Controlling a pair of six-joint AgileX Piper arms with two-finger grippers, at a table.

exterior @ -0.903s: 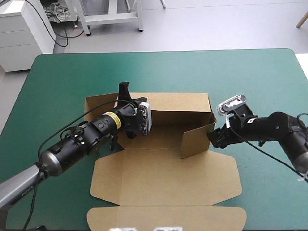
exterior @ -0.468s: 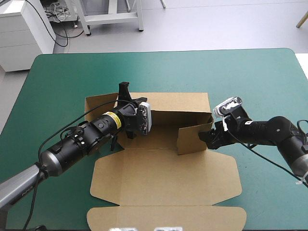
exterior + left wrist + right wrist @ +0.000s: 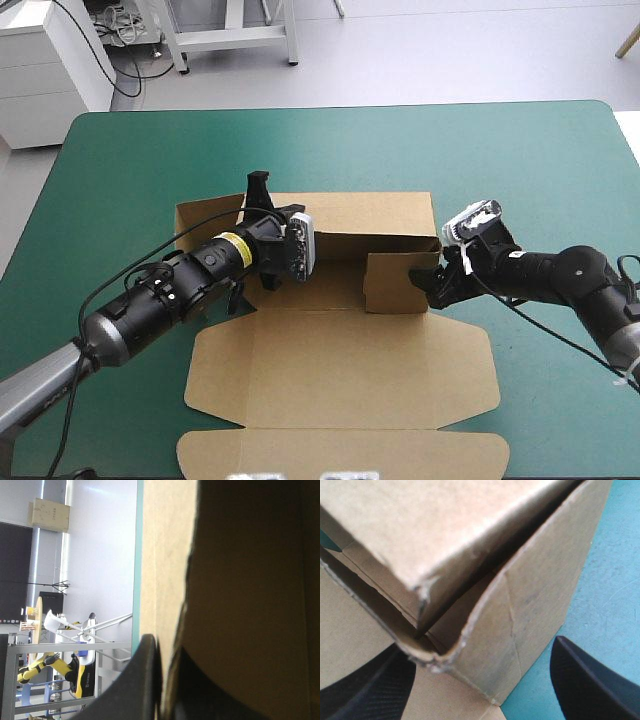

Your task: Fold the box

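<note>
Currently, the left gripper [image 3: 260,203] clamps the raised rear wall of the brown box [image 3: 340,365], fingers all but closed on the board. The box lies central on the teal-green cover [image 3: 520,160], lid flat. The right gripper [image 3: 430,284], fingers spread, straddles its right corner.

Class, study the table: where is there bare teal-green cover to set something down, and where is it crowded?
Free: the wide strip of teal-green cover between the box and the table's far edge; the right near corner. Crowded: the middle, with left gripper and right gripper at the box's walls.
</note>
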